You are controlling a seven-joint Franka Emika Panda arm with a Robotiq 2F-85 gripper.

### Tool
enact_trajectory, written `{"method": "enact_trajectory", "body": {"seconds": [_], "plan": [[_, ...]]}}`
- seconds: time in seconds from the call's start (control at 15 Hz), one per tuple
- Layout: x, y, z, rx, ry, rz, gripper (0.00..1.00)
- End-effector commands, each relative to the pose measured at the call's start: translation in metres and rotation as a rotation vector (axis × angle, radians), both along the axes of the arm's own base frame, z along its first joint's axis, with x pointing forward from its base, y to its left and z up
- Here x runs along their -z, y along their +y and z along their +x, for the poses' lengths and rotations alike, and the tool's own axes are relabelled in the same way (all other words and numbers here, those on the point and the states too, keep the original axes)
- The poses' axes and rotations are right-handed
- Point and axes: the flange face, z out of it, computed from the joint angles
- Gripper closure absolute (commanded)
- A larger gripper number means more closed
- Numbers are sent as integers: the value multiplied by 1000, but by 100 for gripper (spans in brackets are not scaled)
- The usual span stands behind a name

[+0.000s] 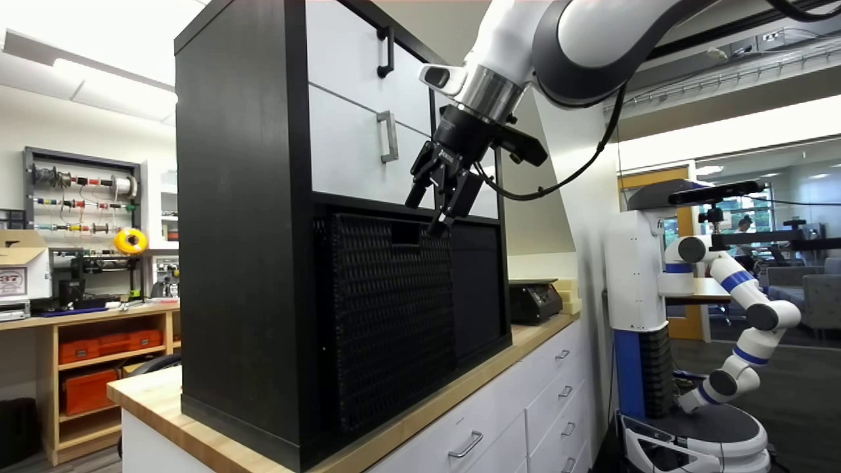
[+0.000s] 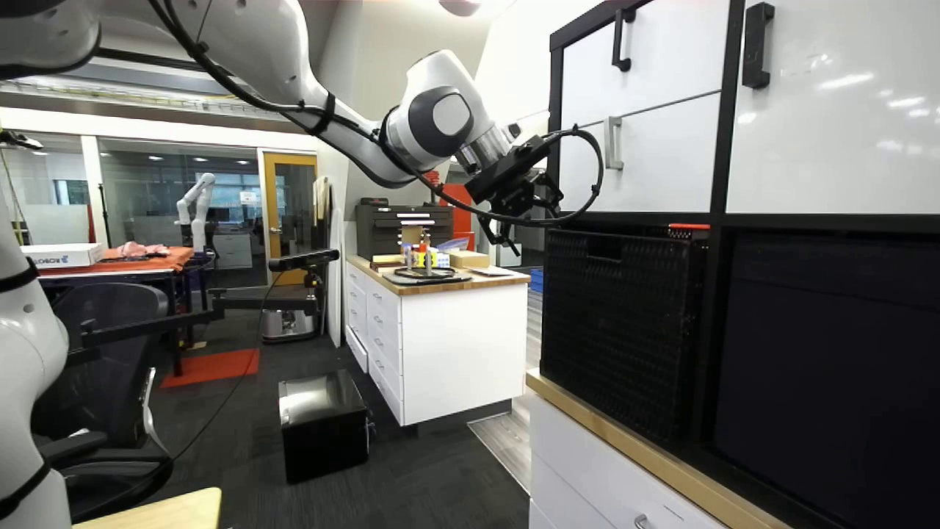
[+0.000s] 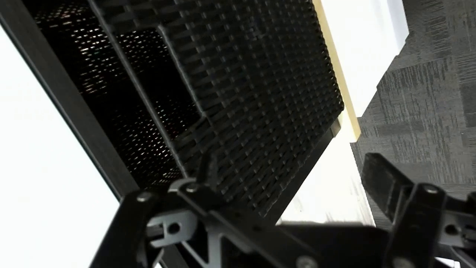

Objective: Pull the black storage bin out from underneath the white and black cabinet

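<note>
Wooden countertop (image 1: 420, 412) lies below the gripper (image 3: 290, 163); its fingers (image 3: 383, 182) are spread. Near them I see the black bin (image 1: 394, 315); beyond, the cabinet (image 1: 233, 230).

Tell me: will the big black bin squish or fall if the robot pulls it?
The black bin is probably stiff, since its woven walls stand straight. It may be light for its size, as bright specks appear through those walls, though any contents are hidden. Pulled far, it might tip, because only a narrow strip of wooden counter shows in front.
</note>
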Motion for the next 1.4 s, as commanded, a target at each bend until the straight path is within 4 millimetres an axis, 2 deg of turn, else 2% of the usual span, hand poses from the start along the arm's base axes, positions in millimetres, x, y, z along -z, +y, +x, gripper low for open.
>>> {"method": "enact_trajectory", "body": {"seconds": [0.0, 0.2, 0.8, 1.33], "plan": [[-1, 0, -2, 4, -57, -22, 0], [-1, 0, 3, 5, -79, -46, 0], [18, 6, 27, 1, -101, -78, 0], [11, 4, 57, -9, -145, -113, 0]]}}
